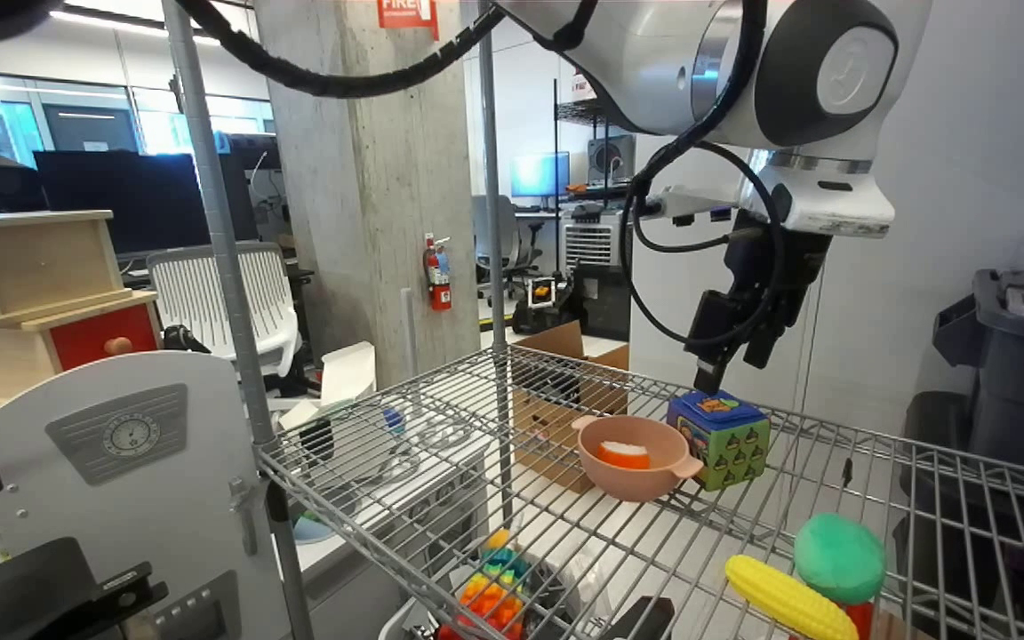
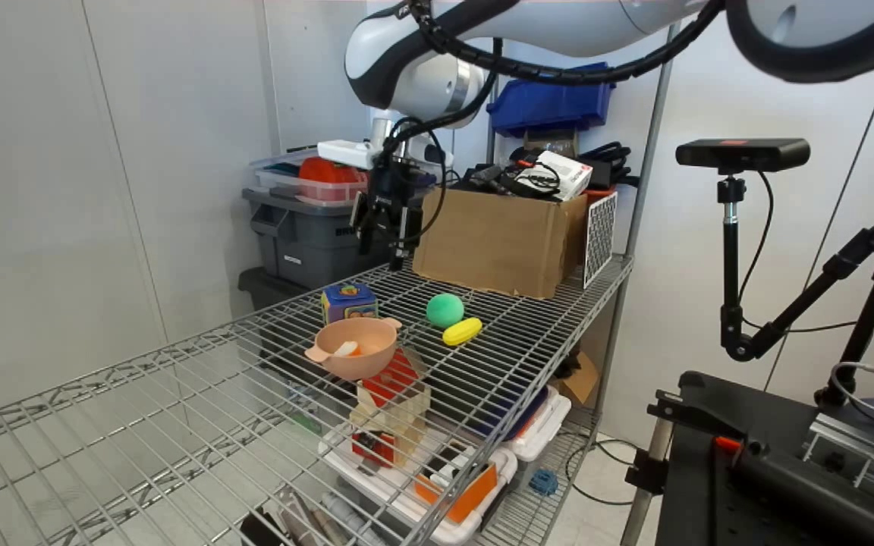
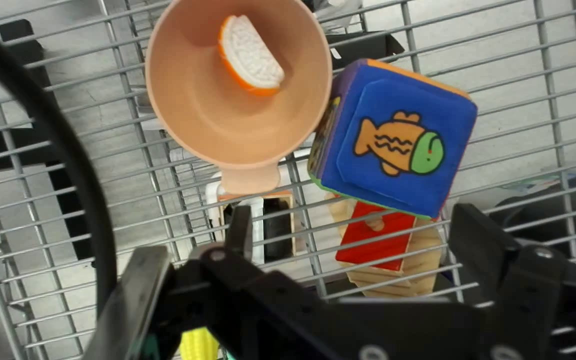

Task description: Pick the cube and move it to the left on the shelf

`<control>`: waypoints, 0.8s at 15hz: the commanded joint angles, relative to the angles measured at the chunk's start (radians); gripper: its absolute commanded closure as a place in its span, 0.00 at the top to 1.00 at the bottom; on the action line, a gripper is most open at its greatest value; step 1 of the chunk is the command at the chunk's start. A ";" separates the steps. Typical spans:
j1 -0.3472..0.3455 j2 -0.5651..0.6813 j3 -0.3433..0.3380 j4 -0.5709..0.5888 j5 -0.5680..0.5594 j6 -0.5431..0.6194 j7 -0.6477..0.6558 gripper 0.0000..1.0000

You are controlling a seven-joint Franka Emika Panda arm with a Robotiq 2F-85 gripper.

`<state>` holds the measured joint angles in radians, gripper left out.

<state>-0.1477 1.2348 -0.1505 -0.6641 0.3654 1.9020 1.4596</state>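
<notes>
Wire shelf (image 1: 361,538) spans the foreground, a wall (image 1: 965,178) past its long right edge in an exterior view. Nearest there, in from the edges, lie the corn (image 1: 792,597) and the ball (image 1: 839,557). Beyond them, close to the wall-side edge, the cube (image 1: 718,440) rests on the wires, held by nothing. Above it and apart from it hangs the gripper (image 3: 354,225), jaws spread wide; in the wrist view the cube lies ahead of their gap, not within it. The task looks to be at the approach: nothing seems done; lining up, lowering, grasping, the carry left and the release appear to remain.

The bowl (image 1: 632,484) stands just beside the cube, toward the shelf's short left edge, so a carry that way would probably go over or round it. It holds one orange wedge (image 3: 253,55); whether its rim touches the cube cannot be told. Outside the wall-side edge, a tote (image 2: 315,246) bears a clear bin (image 2: 278,182) with an orange-red thing (image 2: 331,171) in it. Farther, by the far corner, stands a carton (image 1: 561,340), its contents too dim to name.
</notes>
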 commanded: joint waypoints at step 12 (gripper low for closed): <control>0.017 0.150 0.008 0.192 -0.047 -0.022 0.204 1.00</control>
<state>-0.1406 1.3460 -0.1221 -0.5299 0.3403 1.8728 1.6069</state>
